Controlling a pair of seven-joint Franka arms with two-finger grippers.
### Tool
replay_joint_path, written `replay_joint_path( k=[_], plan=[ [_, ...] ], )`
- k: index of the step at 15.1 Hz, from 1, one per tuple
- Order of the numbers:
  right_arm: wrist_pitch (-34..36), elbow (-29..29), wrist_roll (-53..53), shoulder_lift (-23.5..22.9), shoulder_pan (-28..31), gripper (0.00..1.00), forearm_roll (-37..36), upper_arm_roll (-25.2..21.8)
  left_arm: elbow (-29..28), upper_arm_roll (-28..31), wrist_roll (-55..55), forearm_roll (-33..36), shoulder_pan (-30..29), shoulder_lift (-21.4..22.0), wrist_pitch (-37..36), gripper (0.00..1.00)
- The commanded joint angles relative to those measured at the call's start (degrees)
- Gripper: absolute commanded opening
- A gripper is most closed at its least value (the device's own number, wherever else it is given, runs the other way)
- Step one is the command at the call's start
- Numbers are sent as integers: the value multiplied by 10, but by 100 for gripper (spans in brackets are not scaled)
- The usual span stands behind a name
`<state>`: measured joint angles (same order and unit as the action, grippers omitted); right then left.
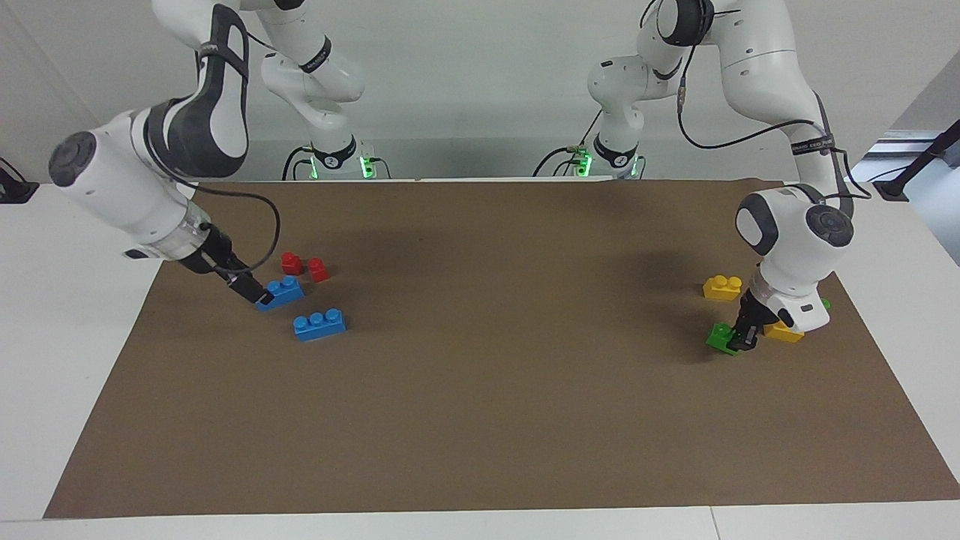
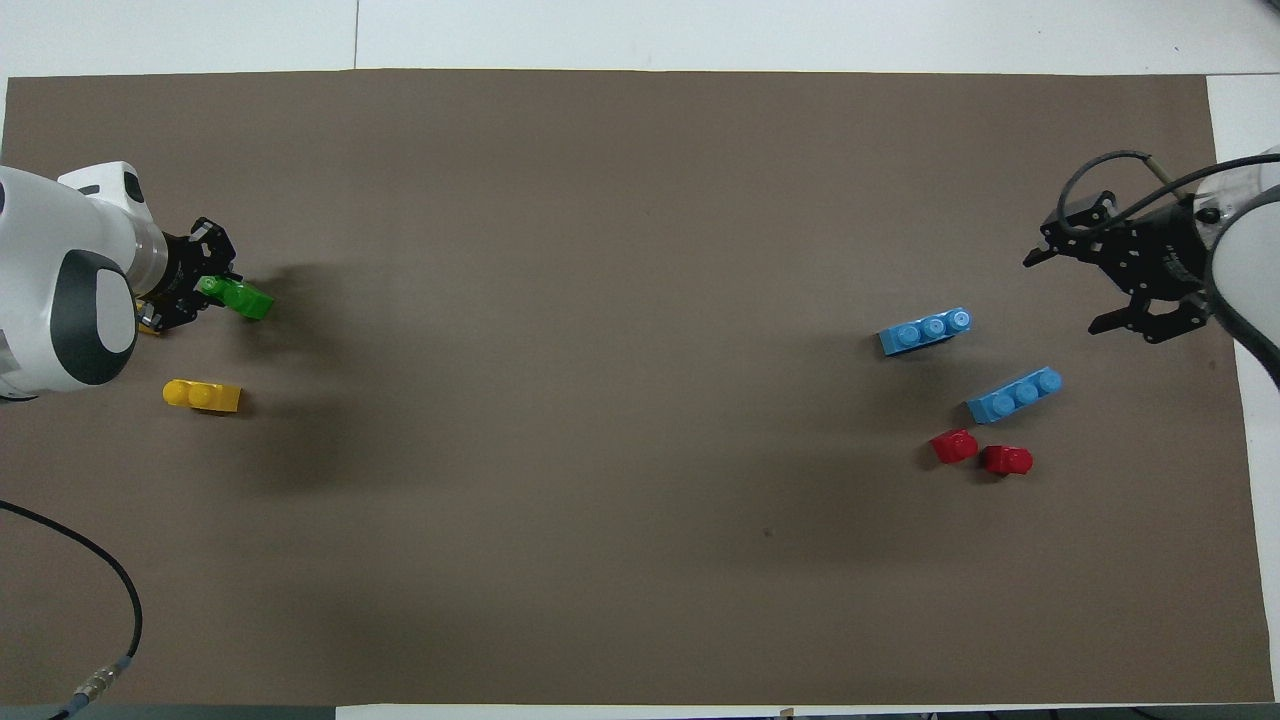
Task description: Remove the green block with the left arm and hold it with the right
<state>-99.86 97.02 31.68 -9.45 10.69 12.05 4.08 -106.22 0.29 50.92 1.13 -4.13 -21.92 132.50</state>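
The green block [image 1: 720, 337] is between the fingers of my left gripper [image 1: 739, 337] at the left arm's end of the brown mat, tilted and just over the mat. In the overhead view the green block [image 2: 243, 298] sticks out from the left gripper [image 2: 212, 286]. A yellow brick [image 1: 784, 332] lies right beside it, mostly hidden under the left wrist. My right gripper [image 2: 1072, 290] is open and empty in the air at the right arm's end, over the mat by the blue bricks; in the facing view the right gripper [image 1: 249, 288] overlaps one blue brick [image 1: 283, 291].
A second yellow brick [image 1: 722, 286] lies nearer to the robots than the green block. Two blue three-stud bricks [image 2: 925, 331] [image 2: 1015, 393] and two red bricks [image 2: 955, 446] [image 2: 1006, 459] lie at the right arm's end. A cable [image 2: 110, 580] crosses the mat's corner.
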Motion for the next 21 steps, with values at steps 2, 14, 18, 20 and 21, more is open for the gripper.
replay_joint_path(
  k=[2,14,18,20,21],
  plan=[
    [50,-19,-131,54,-1,100,-71,9,15,-4,-34,12,-4,-9,1,100],
    [120,-53,-287,108,-39,100,-141,16,45,-23,-324,10,4,123,-175,100],
    [129,-54,-287,107,-38,100,-142,15,45,-28,-405,5,11,190,-259,100],
    [129,-54,-286,108,-38,100,-142,15,45,-28,-426,5,18,220,-296,100],
    [130,-53,-286,108,-38,100,-142,15,45,-32,-443,4,18,233,-320,100]
  ],
)
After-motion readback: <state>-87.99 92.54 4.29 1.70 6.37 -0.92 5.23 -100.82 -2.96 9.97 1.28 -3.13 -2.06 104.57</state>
